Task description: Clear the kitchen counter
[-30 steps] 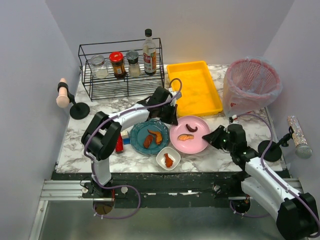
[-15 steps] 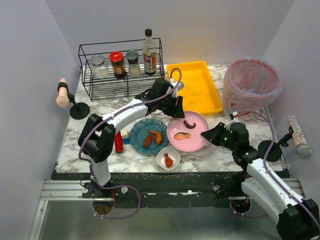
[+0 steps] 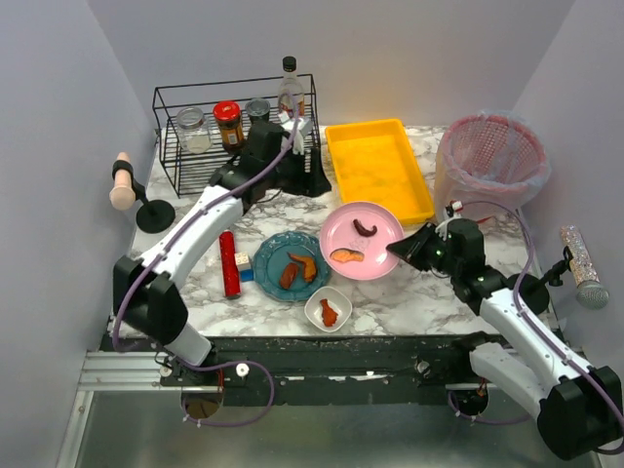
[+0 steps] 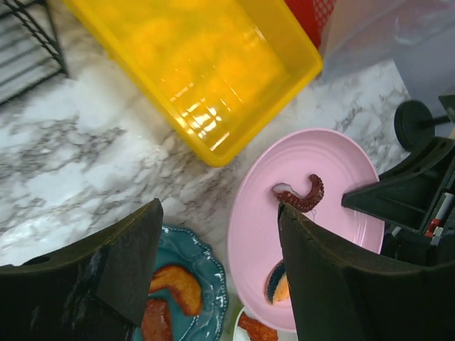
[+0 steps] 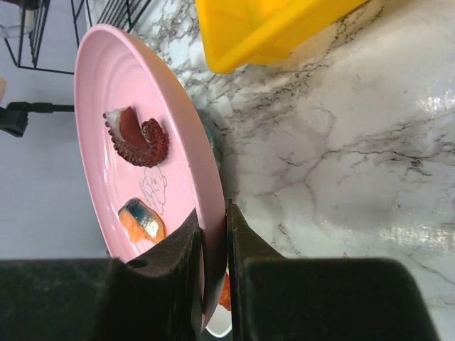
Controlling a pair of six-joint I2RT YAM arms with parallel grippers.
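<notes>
The kitchen counter (image 3: 409, 292) is white marble with grey veins. My right gripper (image 3: 402, 251) (image 5: 212, 209) is shut on the rim of a pink plate (image 3: 363, 239) (image 5: 106, 106), held tilted just above the counter. On the plate lie a dark red octopus piece (image 5: 138, 138) and an orange fish piece (image 5: 142, 222). My left gripper (image 3: 314, 178) (image 4: 219, 213) hangs open and empty in front of the wire rack. Its view looks down on the pink plate (image 4: 313, 170) and a teal plate (image 4: 192, 284). The teal plate (image 3: 292, 265) carries orange food pieces.
A yellow tray (image 3: 378, 171) stands at the back, and a pink mesh bin (image 3: 490, 161) with a liner at the back right. The wire rack (image 3: 234, 136) holds jars and a bottle. A small white bowl (image 3: 329, 309) and a red tube (image 3: 229, 263) lie near the front.
My left gripper has opened and drawn back from the plates toward the rack. My right gripper has lifted the pink plate and carried it back and to the left.
</notes>
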